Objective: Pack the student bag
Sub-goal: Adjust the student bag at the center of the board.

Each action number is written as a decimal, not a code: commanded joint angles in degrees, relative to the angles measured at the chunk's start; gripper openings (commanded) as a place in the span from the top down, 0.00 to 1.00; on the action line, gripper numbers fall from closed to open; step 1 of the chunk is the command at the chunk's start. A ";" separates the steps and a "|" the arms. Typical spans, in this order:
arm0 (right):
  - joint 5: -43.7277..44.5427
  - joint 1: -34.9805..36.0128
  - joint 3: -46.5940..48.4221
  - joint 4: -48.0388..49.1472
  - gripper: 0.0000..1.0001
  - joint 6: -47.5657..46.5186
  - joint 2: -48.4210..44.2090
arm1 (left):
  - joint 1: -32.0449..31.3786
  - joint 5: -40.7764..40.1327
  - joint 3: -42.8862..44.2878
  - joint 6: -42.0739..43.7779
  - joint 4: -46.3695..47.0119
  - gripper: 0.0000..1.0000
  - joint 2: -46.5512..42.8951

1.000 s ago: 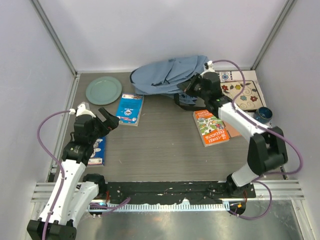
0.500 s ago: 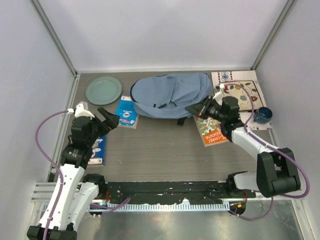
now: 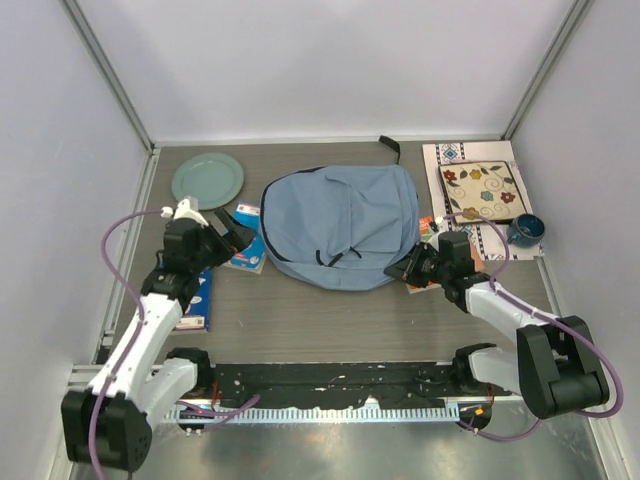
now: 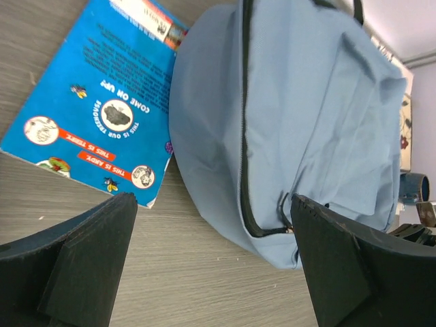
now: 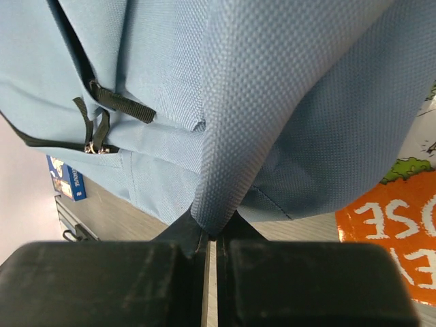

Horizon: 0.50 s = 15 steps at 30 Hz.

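Observation:
The student bag (image 3: 340, 225), a light-blue backpack with a dark zipper, lies flat in the middle of the table. It also shows in the left wrist view (image 4: 306, 116) and fills the right wrist view (image 5: 272, 82). My right gripper (image 3: 402, 272) sits low at the bag's near right edge. In its own view it (image 5: 211, 235) is shut on a pinched fold of the bag's fabric. My left gripper (image 3: 236, 236) stands open just left of the bag. Between its fingers (image 4: 211, 218) I see only bare table and the bag's zipper corner, nothing held.
A blue book (image 3: 247, 243) lies at the bag's left edge, partly under it. A second blue book (image 3: 197, 298) lies under the left arm. An orange book (image 5: 395, 238) peeks from under the bag's right side. A green plate (image 3: 207, 180) is far left; a patterned mat (image 3: 480, 190) and dark cup (image 3: 527, 230) far right.
The right gripper has dragged the bag from the back of the table toward the near side, and it now lies spread flat over the orange book. The left gripper has moved right toward it.

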 commanded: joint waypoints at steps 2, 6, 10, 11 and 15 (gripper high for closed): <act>3.45 0.56 -0.46 0.43 0.99 -1.30 2.05 | -3.18 4.58 -2.04 -3.88 14.56 0.00 12.72; 3.89 0.56 -0.46 0.53 0.99 -1.29 2.06 | -11.78 -1.82 2.43 -3.18 16.32 0.00 19.85; 3.54 0.56 -0.64 0.52 0.99 -1.03 1.88 | -12.95 -3.43 3.67 -3.62 19.48 0.01 23.28; 3.54 0.47 -0.64 0.52 0.99 -1.03 1.88 | -13.04 -2.99 4.20 -3.36 19.57 0.00 25.03; 3.54 0.47 -0.64 0.70 0.99 -1.03 2.06 | -13.04 -3.42 7.10 -2.92 19.31 0.34 29.52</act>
